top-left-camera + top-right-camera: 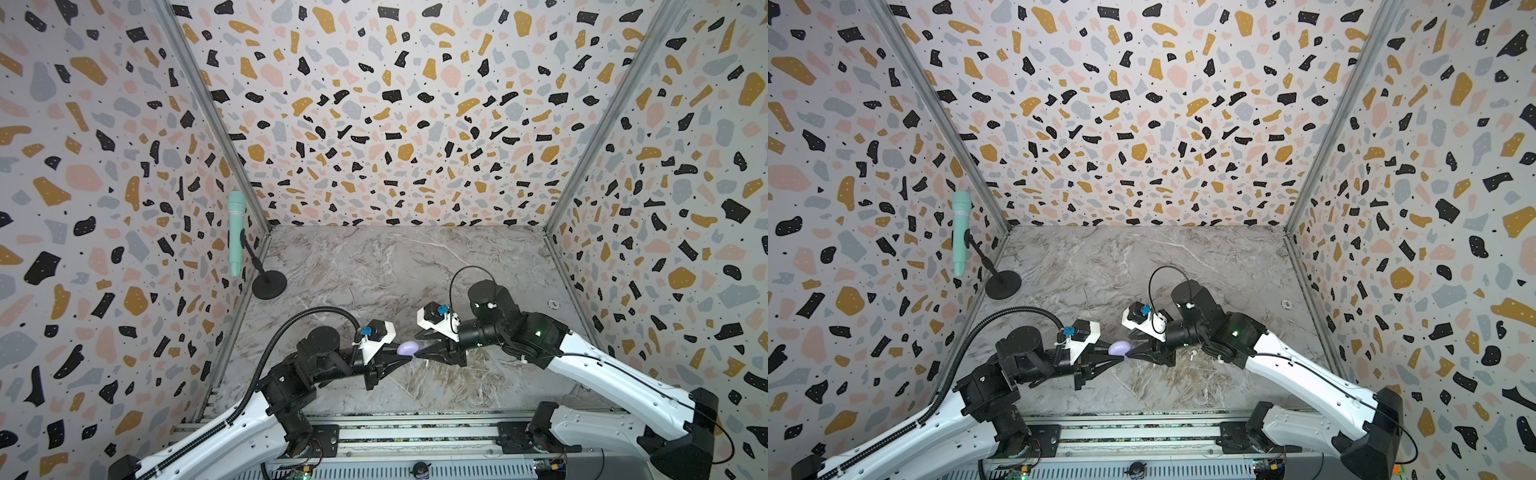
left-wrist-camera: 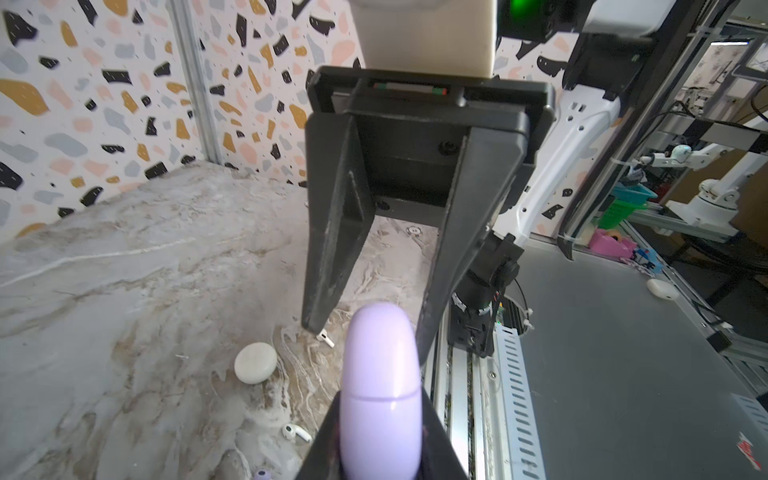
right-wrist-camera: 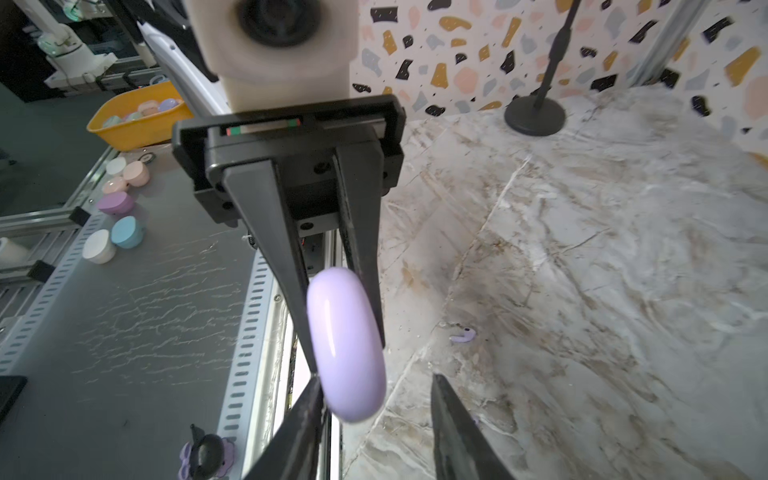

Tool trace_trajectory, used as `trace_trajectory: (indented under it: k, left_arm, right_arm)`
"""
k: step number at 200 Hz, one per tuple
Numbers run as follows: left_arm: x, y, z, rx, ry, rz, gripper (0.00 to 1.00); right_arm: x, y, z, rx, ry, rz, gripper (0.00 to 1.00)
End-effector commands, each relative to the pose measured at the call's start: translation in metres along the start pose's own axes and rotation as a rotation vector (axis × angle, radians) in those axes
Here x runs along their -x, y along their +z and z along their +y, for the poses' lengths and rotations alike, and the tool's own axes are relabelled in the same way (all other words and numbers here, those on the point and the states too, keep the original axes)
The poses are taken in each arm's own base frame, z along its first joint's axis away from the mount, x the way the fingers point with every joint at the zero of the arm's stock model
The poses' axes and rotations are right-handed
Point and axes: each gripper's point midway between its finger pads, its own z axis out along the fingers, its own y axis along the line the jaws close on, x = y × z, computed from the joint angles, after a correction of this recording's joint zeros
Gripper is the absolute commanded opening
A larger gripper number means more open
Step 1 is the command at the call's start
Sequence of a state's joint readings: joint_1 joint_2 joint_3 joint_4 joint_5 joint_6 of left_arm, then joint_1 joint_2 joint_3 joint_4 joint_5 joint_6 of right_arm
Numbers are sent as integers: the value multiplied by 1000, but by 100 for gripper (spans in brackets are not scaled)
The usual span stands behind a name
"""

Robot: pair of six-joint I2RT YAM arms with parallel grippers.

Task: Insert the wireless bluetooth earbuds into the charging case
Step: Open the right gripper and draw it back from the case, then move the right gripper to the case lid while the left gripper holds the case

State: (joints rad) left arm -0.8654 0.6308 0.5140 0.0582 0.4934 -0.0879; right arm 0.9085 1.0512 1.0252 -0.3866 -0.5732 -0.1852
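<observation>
In both top views the two arms rise from the rail along the bottom edge, bend at the elbow and aim their forearms inward, nearly level. The wrists meet nose to nose in the lower middle of the frame.

The left gripper (image 1: 405,353) is pinching the lavender charging case (image 1: 407,348) by its flat sides, on edge above the marble tabletop (image 1: 374,270), with the lid seam closed. The right gripper (image 1: 417,345) faces it with jaws spread. In the right wrist view one finger (image 3: 303,419) sits just beside the case's rim and the other finger (image 3: 457,428) stands clear of it.

In the left wrist view, one white earbud (image 2: 296,433) lies on the marble in the lower middle. A second white earbud (image 2: 325,338) lies under the right gripper's tip. A lavender earbud (image 2: 262,473) is cut off by the bottom edge, and another lavender earbud (image 3: 463,334) shows in the right wrist view, right of centre. A closed white charging case (image 2: 255,362) rests near them.

Farther back, at left of centre, a mint microphone (image 1: 236,232) hangs on a black stand (image 1: 269,284).
</observation>
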Motion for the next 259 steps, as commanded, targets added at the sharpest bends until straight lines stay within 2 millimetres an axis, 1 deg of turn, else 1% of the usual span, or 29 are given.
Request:
trace_trajectory:
  k: [1, 7, 17, 18, 27, 38, 44, 45, 48, 51, 52, 56, 57, 59, 63, 70, 80, 94, 105, 131, 140, 156, 169, 176, 189, 200, 214, 231, 259]
  left_arm:
    - [21, -6, 4, 47, 80, -130, 0]
    - [21, -8, 7, 64, 88, -147, 0]
    - [19, -10, 13, 106, 90, -158, 0]
    - [22, -10, 14, 109, 97, -171, 0]
    - [25, -12, 20, 149, 106, -198, 0]
    - [27, -14, 23, 168, 114, -225, 0]
    - [29, -13, 20, 154, 141, -235, 0]
    - [29, -13, 19, 152, 145, -237, 0]
    - [29, -13, 18, 146, 157, -246, 0]
    - [31, -14, 17, 141, 168, -263, 0]
    - [31, -14, 17, 140, 172, -268, 0]
    - [33, -15, 15, 133, 188, -294, 0]
    - [33, -15, 15, 131, 192, -297, 0]
    - [34, -16, 14, 129, 203, -313, 0]
    - [35, -17, 13, 127, 220, -337, 0]
    - [38, -19, 12, 129, 245, -372, 0]
    - [37, -17, 17, 152, 264, -371, 0]
    - [22, -6, 18, 129, 323, -305, 0]
    - [12, -2, 19, 119, 342, -295, 0]
    - [15, -2, 17, 112, 370, -340, 0]
    - [17, -4, 28, 169, 333, -348, 0]
    - [17, -6, 57, 316, 253, -289, 0]
    - [27, -12, 71, 402, 191, -304, 0]
    - [29, -15, 74, 421, 165, -321, 0]
    - [28, -13, 72, 410, 178, -312, 0]
    - [28, -12, 75, 421, 165, -302, 0]
    - [29, -10, 73, 405, 186, -291, 0]
    - [26, -9, 69, 383, 185, -293, 0]
    - [20, -4, 58, 305, 166, -309, 0]
  right_arm:
    - [24, -23, -11, -130, -39, -110, 50]
    - [27, -27, -10, -141, -44, -129, 52]
    - [32, -35, -10, -161, -49, -161, 58]
    - [33, -35, -10, -163, -51, -164, 59]
    - [38, -42, -10, -185, -58, -199, 60]
    - [44, -49, -11, -210, -60, -246, 67]
    - [46, -53, -12, -228, -57, -274, 74]
    - [47, -54, -13, -236, -55, -284, 76]
    - [47, -55, -13, -243, -51, -292, 78]
    - [48, -57, -15, -256, -48, -308, 82]
    - [48, -58, -16, -263, -44, -316, 85]
    - [48, -60, -18, -278, -35, -328, 88]
    - [49, -61, -19, -288, -34, -341, 92]
    - [49, -62, -19, -292, -33, -346, 93]
    - [49, -64, -21, -310, -24, -363, 100]
    - [48, -66, -23, -322, -21, -383, 99]
    - [47, -67, -25, -343, -18, -407, 99]
    - [45, -66, -32, -371, 0, -427, 99]
    - [42, -61, -34, -367, 6, -424, 99]
    - [36, -48, -38, -344, 42, -404, 99]
    - [35, -46, -39, -343, 47, -396, 99]
    - [35, -47, -40, -353, 48, -399, 99]
    - [33, -48, -39, -353, 49, -405, 99]
    - [33, -48, -39, -354, 47, -410, 99]
    - [30, -47, -41, -363, 50, -411, 99]
    - [27, -45, -43, -380, 51, -402, 99]
    - [27, -46, -44, -397, 44, -394, 99]
    - [30, -46, -41, -401, 16, -380, 99]
    - [28, -36, -31, -400, -41, -327, 99]
